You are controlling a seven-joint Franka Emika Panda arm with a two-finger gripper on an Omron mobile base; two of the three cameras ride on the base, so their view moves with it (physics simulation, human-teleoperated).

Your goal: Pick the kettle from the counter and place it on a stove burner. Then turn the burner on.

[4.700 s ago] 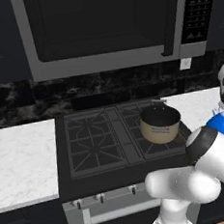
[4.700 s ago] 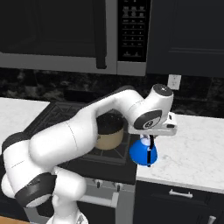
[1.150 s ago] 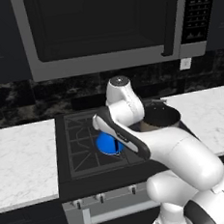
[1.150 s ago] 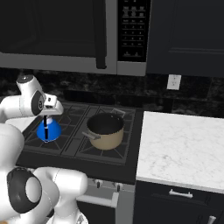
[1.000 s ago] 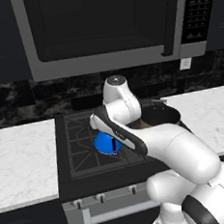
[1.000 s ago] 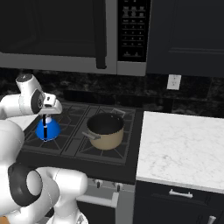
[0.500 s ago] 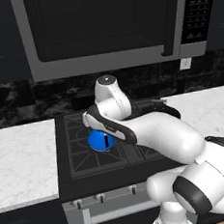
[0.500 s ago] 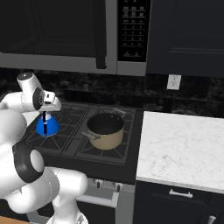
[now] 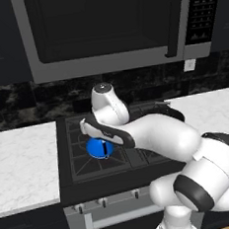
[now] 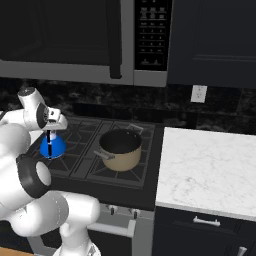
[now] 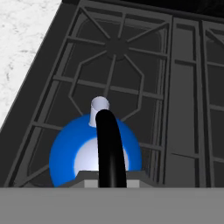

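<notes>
Closest to me is my own pincer [image 10: 49, 135], clenched on the thin black handle [image 11: 109, 146] of the kettle [image 9: 100, 147], which hangs straight below my hand so the blue body stays level and its short pale spout [image 11: 99, 106] points away from me. I grip at the top of the arch because that keeps the weight under my fingers and lets me lower it without tipping. The kettle sits over the front left stove burner [image 11: 117, 46] side of the black grate [image 9: 76, 162]; from the hand view I judge it low over the prongs, though I cannot tell whether its base already touches them. Just beyond, on the neighbouring grate to my right, stands the beige pot [image 10: 120, 149], which is why I carry to the left half of the stove. Farther off, the counter [image 10: 207, 172] lies well apart from the kettle. Behind everything hangs the microwave [image 9: 103, 28]. As I see it, setting down and letting go come next, then the knobs [image 9: 102, 202] along the stove front for the flame.
</notes>
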